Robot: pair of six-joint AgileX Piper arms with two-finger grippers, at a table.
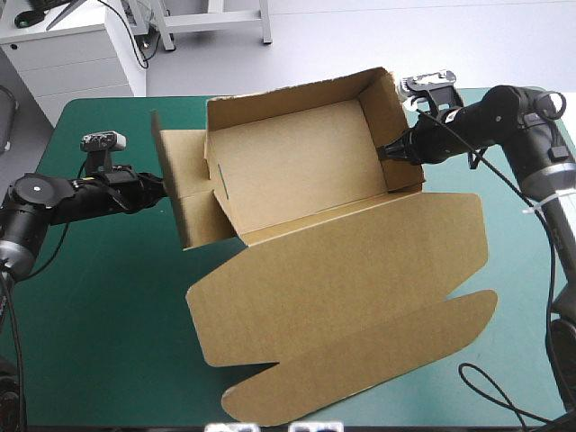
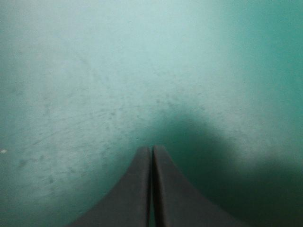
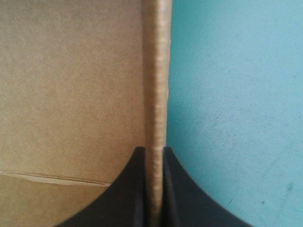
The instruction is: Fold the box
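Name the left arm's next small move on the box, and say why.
Probably nudge the left flap inward toward upright. The right gripper is clamped on the right wall of the box, steadying it. The left gripper is shut on nothing, facing only teal-green cover, and sits beside that flap, which splays outward, untucked.

No legible txt, labels or nos. on the box [image 1: 342,297].

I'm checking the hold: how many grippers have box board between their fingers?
1. The right gripper clamps the box at its right wall. The left gripper, by the box's left flap, is shut on nothing.
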